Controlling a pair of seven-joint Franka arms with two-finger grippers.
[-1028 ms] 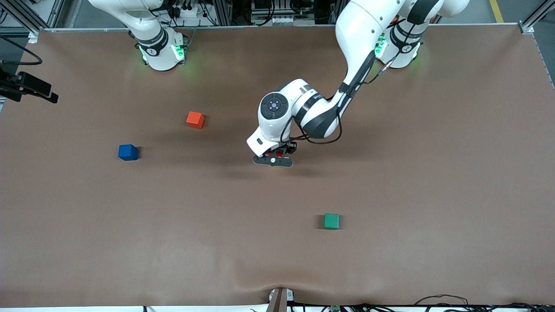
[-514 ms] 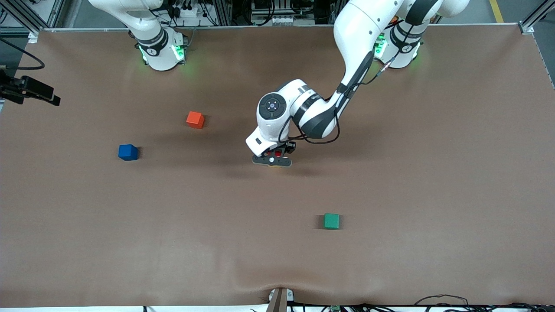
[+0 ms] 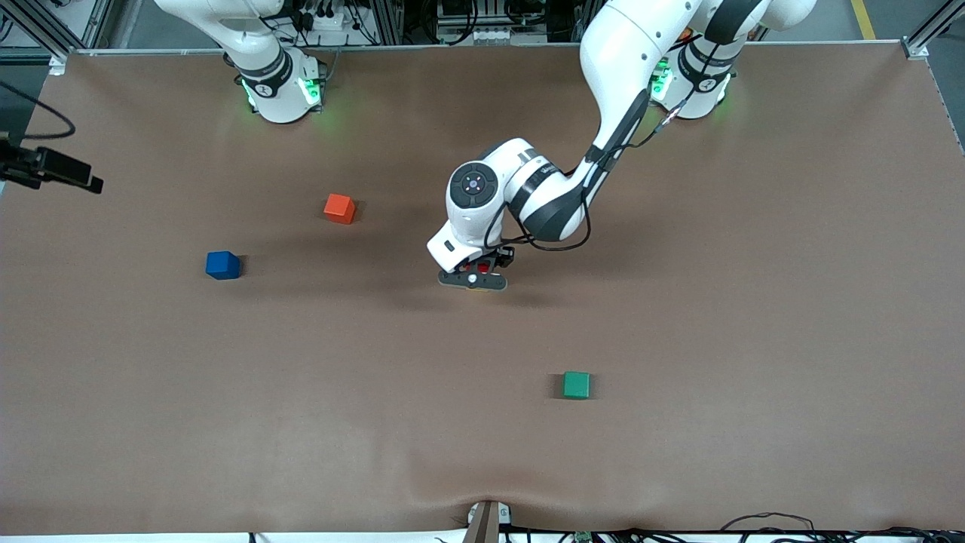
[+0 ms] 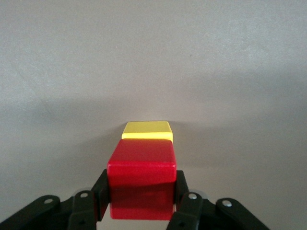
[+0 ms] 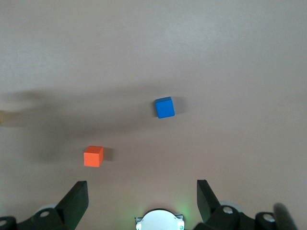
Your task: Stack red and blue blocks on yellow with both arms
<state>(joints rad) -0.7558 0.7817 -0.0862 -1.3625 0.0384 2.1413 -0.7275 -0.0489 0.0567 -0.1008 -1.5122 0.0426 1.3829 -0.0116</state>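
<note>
Red cube is what I see pinched between the fingers of the left gripper, over the middle of the brown table. Directly under it the yellow cube stands on the table; I cannot tell if the two cubes touch. The blue cube sits toward the right arm's end of the table, and the orange-red cube is near it, farther from the front camera. A green cube lies nearer to the front camera. The right gripper is moving high over its end, fingers spread wide and holding nothing.
</note>
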